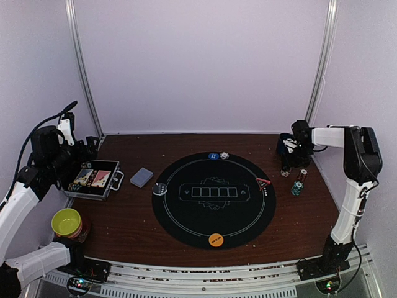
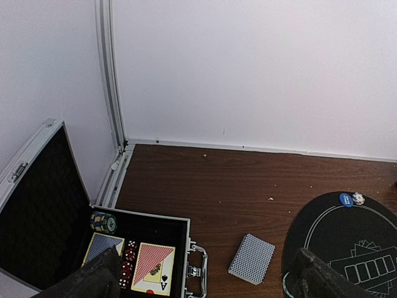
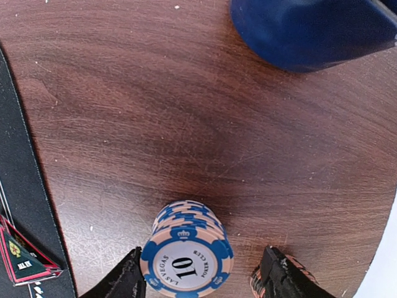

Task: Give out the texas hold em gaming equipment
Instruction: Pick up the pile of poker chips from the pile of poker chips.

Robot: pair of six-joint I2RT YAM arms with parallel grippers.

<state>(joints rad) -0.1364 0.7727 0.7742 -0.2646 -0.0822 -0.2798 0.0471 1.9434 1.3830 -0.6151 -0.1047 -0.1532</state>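
- The right gripper (image 3: 201,282) points down at the wooden table just off the right edge of the round black mat (image 1: 186,217). Its jaws stand partly apart, one on each side of a stack of blue and salmon poker chips (image 3: 186,251). It has no hold of the stack: one finger is just beside it and the other is apart from it.
- The dark blue cup (image 3: 310,28) stands off the far right side of the mat, near this stack and not touching it.
- A red-white chip stack (image 1: 303,176) and a green chip stack (image 1: 298,187) also stand on the wood off the right edge of the mat.
- The red triangle marker (image 1: 263,182) lies on the mat at its right edge.
- The blue button (image 1: 213,156) and a pale chip (image 1: 224,155) lie at the far edge of the mat. The orange button (image 1: 216,239) lies at the near edge and a single chip (image 1: 160,189) at the left edge.
- The deck of cards (image 2: 251,258) lies face down just off the left edge of the mat.
- The open metal case (image 2: 149,214) lies farther left of the mat, with cards, red dice and green chips inside.
- The left gripper (image 2: 208,282) hangs above the case with its jaws wide apart and nothing between them.
- The yellow-green bowl (image 1: 66,222) stands off the near left of the mat.
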